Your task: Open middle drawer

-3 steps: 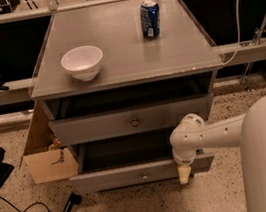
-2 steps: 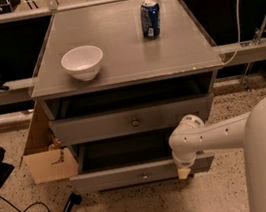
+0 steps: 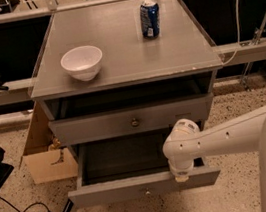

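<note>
The middle drawer (image 3: pixel 112 191), a grey wooden drawer with a flat front and a small round metal knob (image 3: pixel 147 192), stands pulled well out beneath the upper grey drawer (image 3: pixel 91 128), its dark inside showing. The robot's white tool (image 3: pixel 180 174) sits at the front's top rim, right of the knob; whether it grips I cannot tell. The drawer is probably stiff, empty and light. The knob or the rim near centre offers the best hold, since an off-centre pull may rack it.
</note>
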### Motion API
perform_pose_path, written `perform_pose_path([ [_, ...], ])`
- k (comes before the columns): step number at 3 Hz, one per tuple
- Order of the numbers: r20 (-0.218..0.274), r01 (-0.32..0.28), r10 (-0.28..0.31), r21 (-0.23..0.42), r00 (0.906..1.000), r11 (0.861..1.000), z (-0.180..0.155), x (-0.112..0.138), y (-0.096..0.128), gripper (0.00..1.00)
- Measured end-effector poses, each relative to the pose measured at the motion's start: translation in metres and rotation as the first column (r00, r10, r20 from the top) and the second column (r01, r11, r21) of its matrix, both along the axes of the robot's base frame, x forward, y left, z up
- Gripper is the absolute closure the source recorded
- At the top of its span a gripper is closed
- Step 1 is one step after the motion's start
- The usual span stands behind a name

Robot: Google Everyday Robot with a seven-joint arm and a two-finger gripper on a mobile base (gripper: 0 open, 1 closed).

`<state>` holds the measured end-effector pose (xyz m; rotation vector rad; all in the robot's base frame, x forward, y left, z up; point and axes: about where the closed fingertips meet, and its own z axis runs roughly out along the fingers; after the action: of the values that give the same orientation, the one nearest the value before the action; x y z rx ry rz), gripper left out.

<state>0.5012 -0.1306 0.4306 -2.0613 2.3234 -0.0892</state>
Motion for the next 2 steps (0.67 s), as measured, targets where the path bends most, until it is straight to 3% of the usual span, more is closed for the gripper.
perform_pose_path([
  [1, -0.030, 0.022, -0.021, 0.017, 0.9993, 1.000, 0.004, -0.022, 0.000, 1.00],
  [2, -0.070, 0.063, -0.061, 0.027, 0.9957, 0.998, 0.004, -0.042, -0.006, 1.00],
])
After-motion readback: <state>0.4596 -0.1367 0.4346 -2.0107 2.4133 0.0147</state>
